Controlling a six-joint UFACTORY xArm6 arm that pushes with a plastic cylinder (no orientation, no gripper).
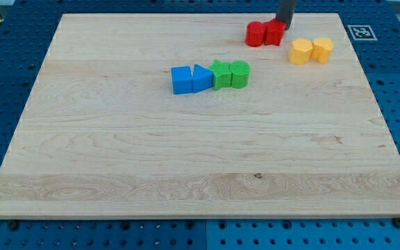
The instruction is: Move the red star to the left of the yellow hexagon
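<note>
Two red blocks stand touching near the view's top, right of centre: a left one point(255, 34) and a right one point(274, 32). The right one is the star. Two yellow blocks stand touching just right of and below them: a left one that looks like the hexagon and a right one. My tip point(284, 26) comes down from the view's top edge. It is at the upper right side of the right red block, touching it or nearly so, and up and left of the left yellow block.
A blue cube point(181, 80), a blue wedge-like block point(201, 77) and two green blocks point(221, 74) point(239, 73) form a touching row at the board's middle. The wooden board point(186, 160) lies on a blue pegboard. A marker tag point(361, 32) is at the top right.
</note>
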